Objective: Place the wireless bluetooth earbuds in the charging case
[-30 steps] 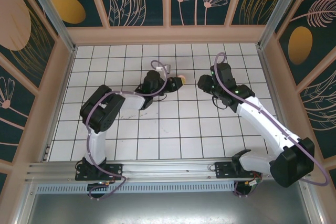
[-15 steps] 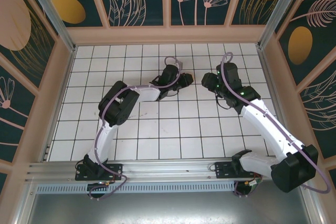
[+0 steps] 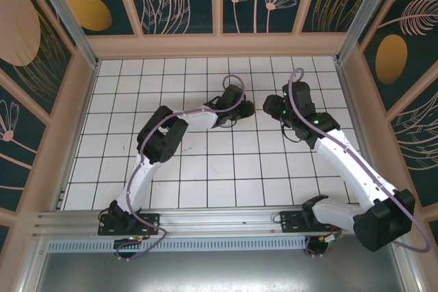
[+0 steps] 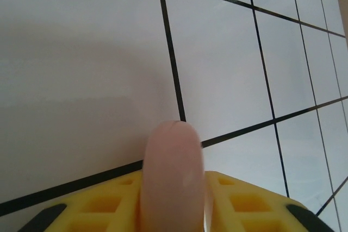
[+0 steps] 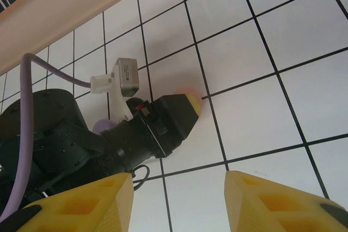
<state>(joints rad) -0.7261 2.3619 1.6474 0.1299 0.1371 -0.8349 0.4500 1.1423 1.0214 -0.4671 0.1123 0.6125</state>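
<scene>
1. Nearest the left wrist camera, the left tool (image 4: 174, 188) has its yellow fingers (image 4: 111, 202) pressed in from both sides on a pale pink round disc. The disc's rounded edge sticks out past the fingertips.

2. The disc looks smooth, glossy and hard-shelled. I judge it very light and slippery, so it could easily twist or shoot out of a pinch. A gentle squeeze across the flat faces, as here, seems safer than holding the rim.

3. Just beyond the disc's edge lies the white tiled table (image 4: 228, 52), over a dark grout line. I cannot tell whether the edge touches the table or hangs just above it.

4. Farther across, the right tool (image 5: 178, 188) has its fingers spread wide and holds nothing. It faces the left tool's tip, with bare tiles between them.

5. Because the piece is so small, I judge that seating it will take a slow, straight lowering and a late release, or it will tip sideways.
</scene>
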